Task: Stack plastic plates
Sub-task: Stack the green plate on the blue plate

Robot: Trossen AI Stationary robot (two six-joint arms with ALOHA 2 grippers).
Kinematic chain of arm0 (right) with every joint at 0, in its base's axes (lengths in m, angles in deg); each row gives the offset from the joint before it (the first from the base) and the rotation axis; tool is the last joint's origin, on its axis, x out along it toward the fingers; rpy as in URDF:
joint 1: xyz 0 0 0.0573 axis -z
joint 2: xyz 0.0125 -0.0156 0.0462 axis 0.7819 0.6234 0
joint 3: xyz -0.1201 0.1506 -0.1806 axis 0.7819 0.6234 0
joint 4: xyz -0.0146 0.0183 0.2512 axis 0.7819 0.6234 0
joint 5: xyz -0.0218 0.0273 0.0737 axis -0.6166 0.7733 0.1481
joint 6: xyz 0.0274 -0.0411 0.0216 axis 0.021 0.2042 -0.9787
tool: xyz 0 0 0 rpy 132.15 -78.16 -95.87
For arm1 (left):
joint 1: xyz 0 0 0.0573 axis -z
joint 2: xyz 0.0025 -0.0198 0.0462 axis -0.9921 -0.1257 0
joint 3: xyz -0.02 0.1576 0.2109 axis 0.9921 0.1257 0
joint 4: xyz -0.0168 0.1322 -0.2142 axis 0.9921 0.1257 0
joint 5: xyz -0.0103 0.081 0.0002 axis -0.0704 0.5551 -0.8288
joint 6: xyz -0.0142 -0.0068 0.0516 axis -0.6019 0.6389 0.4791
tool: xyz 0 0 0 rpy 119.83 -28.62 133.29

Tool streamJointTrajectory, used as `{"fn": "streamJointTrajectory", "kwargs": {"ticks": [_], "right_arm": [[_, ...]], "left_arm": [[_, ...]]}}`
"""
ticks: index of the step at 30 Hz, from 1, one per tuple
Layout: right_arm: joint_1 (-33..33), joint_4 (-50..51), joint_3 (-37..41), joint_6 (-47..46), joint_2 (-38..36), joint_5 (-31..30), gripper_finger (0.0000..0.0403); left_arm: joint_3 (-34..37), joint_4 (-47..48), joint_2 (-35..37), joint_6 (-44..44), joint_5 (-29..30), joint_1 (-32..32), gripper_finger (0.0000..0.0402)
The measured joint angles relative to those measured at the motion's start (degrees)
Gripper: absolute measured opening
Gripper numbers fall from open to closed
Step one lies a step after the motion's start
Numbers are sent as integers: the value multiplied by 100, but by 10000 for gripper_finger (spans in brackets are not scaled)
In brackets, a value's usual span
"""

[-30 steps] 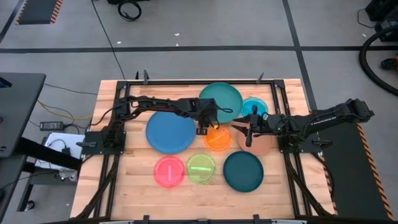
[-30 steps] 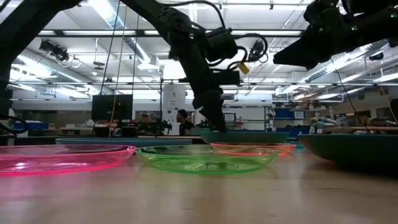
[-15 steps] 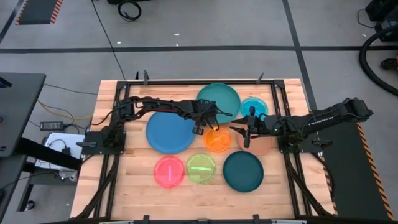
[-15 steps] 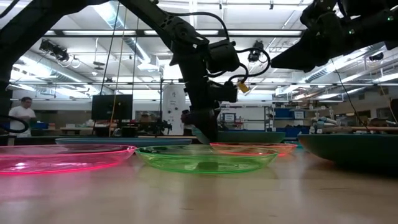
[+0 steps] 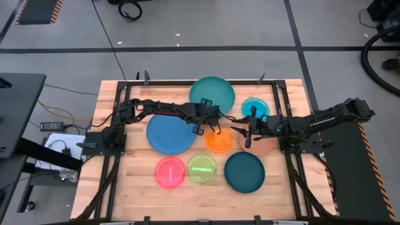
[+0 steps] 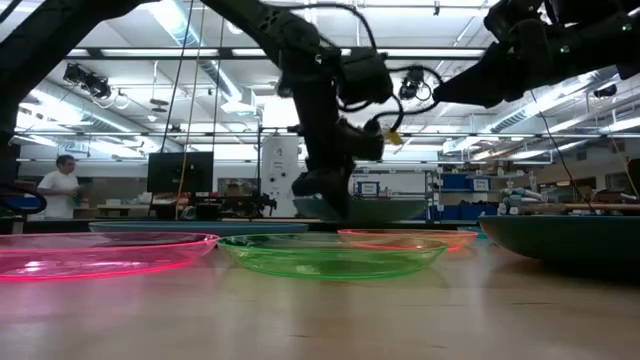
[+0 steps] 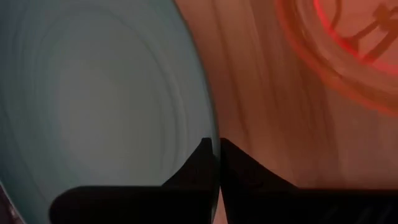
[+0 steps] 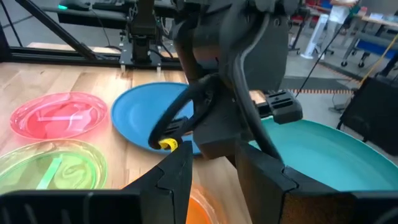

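Note:
The large teal plate [image 5: 212,94] is at the far middle of the table, and my left gripper [image 5: 211,116] is shut on its near rim. In the low view the teal plate [image 6: 372,209] hangs a little above the table. Around it lie the blue plate [image 5: 170,133], orange plate [image 5: 218,142], cyan plate [image 5: 255,107], pink plate [image 5: 170,172], green plate [image 5: 201,169] and dark teal plate [image 5: 244,172]. My right gripper [image 5: 247,135] hovers open over the left edge of the brown plate [image 5: 264,147]. My left gripper pinches the teal plate's rim [image 7: 210,127] between its two fingers, on the near side that faces the orange plate [image 7: 348,43]. One finger lies over the rim and the other under it. The fingers [image 7: 199,163] come from the near side, slanting down. The plate is lifted slightly off the table.
A black frame [image 5: 187,82] runs around the work area. My right arm [image 5: 312,120] reaches in from the right edge. A person [image 6: 62,180] stands in the room far behind the table.
My left gripper has shut on the teal plate's near rim. The teal plate has come up off the table and shifted toward the far left. My right arm has kept still.

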Motion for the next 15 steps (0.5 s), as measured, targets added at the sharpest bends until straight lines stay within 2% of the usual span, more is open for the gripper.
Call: {"fn": "streamJointTrajectory", "kwargs": {"ticks": [5, 8, 15], "right_arm": [[0, -82, 0, 169, 0, -247, 132], [0, -82, 0, 263, 0, -460, 132], [2, -97, 0, 286, -7, -479, 132]], "left_arm": [[-534, 1047, 49, -760, 13, 120, 15], [-545, 1440, 283, -1172, 13, 199, 15], [-268, 2038, 989, -2253, 22, 417, 15]]}}
